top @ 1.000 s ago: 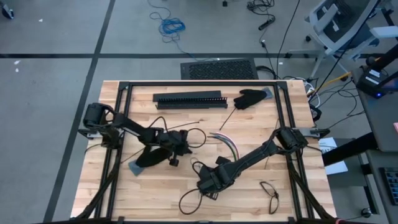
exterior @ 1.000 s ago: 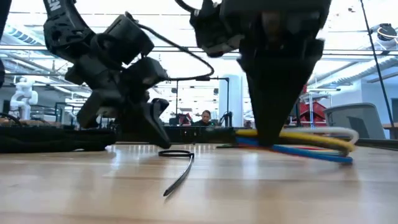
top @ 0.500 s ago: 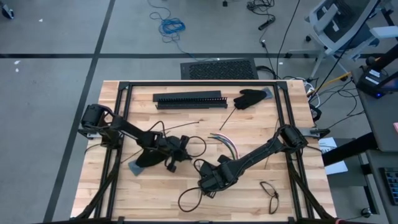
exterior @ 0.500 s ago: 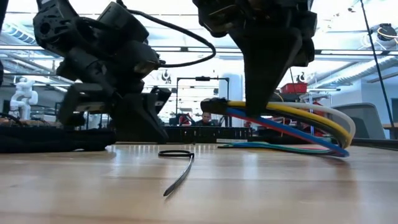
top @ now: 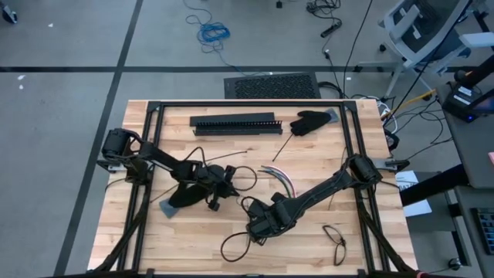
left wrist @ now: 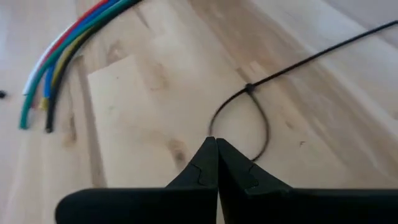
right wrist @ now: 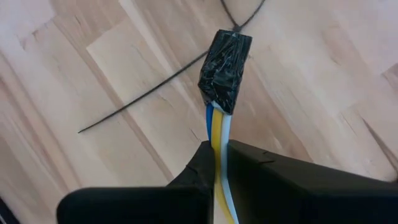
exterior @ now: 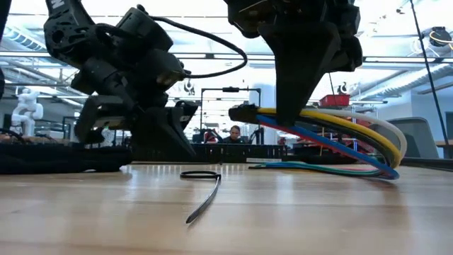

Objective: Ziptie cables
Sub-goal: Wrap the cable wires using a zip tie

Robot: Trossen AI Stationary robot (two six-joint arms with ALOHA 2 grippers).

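The cables [exterior: 354, 134] are a bundle of coloured wires with one end wrapped in black tape [right wrist: 225, 59]. My right gripper [right wrist: 217, 149] is shut on them near the middle of the table [top: 258, 226]. Left of it, my left gripper [left wrist: 216, 144] is shut and slants down toward the wood [top: 230, 184]. Its tips are at the near edge of a black zip tie loop [left wrist: 244, 118], whose tail runs away across the table. The cables' loose ends [left wrist: 37, 93] lie on the wood. My left gripper has its shut tips over the near edge of the zip tie loop [left wrist: 210, 129]; the fingers hide that spot, so I cannot tell whether it touches or holds the loop. My right gripper pinches the blue, yellow and white wires [right wrist: 217, 134] between its two fingers, just behind the taped end. It comes from above, pointing steeply down. The taped end [exterior: 244, 113] sticks out level, clear of the table. The bundle arcs away and down, and its loose ends [exterior: 283, 166] rest on the wood.
A long black slotted bar [top: 235, 123] and a black glove-like thing [top: 311, 120] lie at the far side. A looped zip tie [exterior: 200, 175] lies near the front, with more thin loops [top: 334, 239] beside it. A straight strip [right wrist: 143, 93] lies under the right gripper. Black frame rails [top: 147, 154] border the table.
My right gripper has gone up and rolled about its own axis. It has lifted the cables' taped end clear of the table, while their loose ends have stayed on the wood. My left gripper has rolled a little in place and stayed shut.
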